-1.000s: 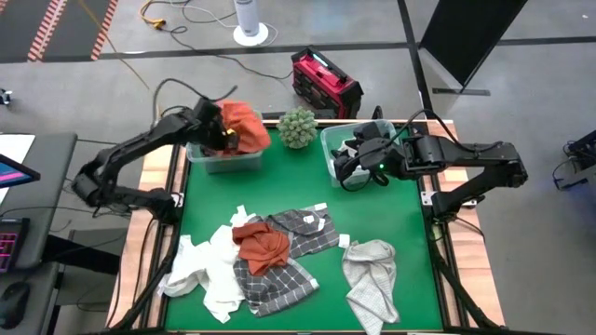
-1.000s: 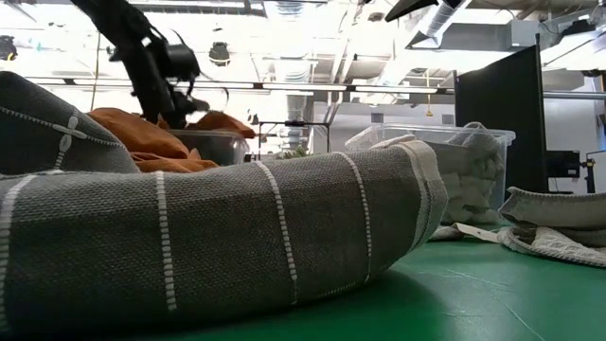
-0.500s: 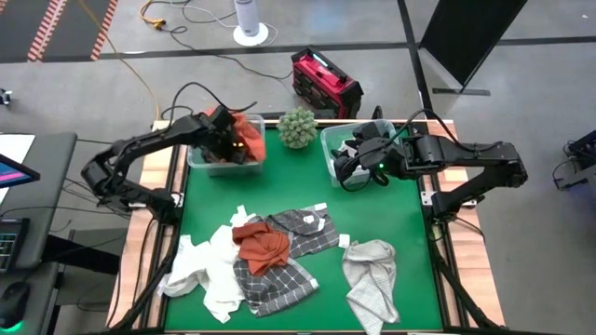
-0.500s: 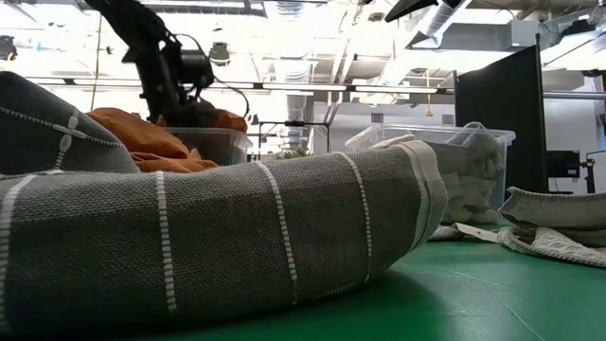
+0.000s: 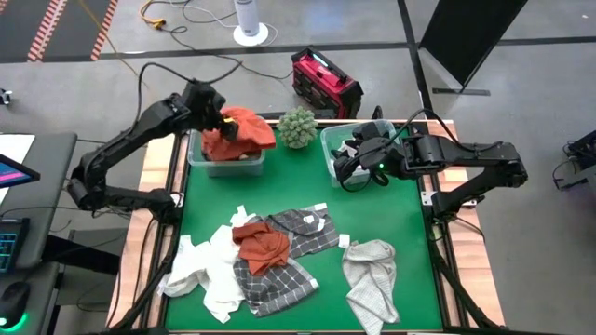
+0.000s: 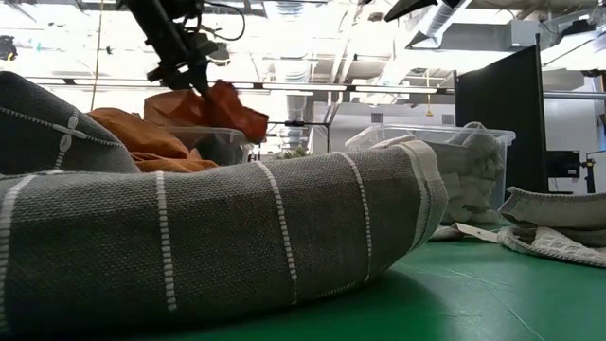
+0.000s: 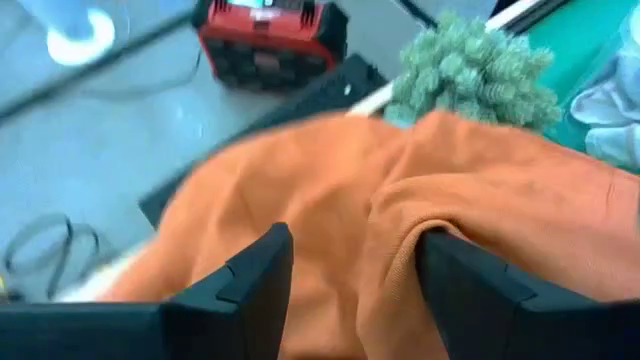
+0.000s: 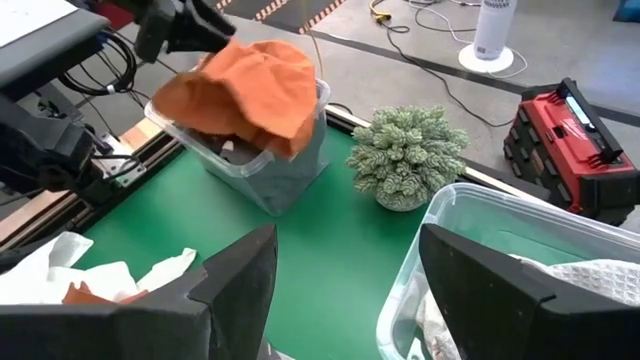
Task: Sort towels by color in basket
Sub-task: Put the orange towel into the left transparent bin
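I see the left gripper [image 5: 216,121] above the left bin [image 5: 226,161], fingers spread, rust-orange towel [image 5: 238,133] bunched between them.

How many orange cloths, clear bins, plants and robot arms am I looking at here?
Orange cloths: 2, one at the left bin, one on the pile
Clear bins: 2
Potted plant: 1
Robot arms: 2, the left arm and the right arm
Total: 7

A green potted plant [image 5: 297,127] on the table edge — red case [image 5: 325,84] behind.
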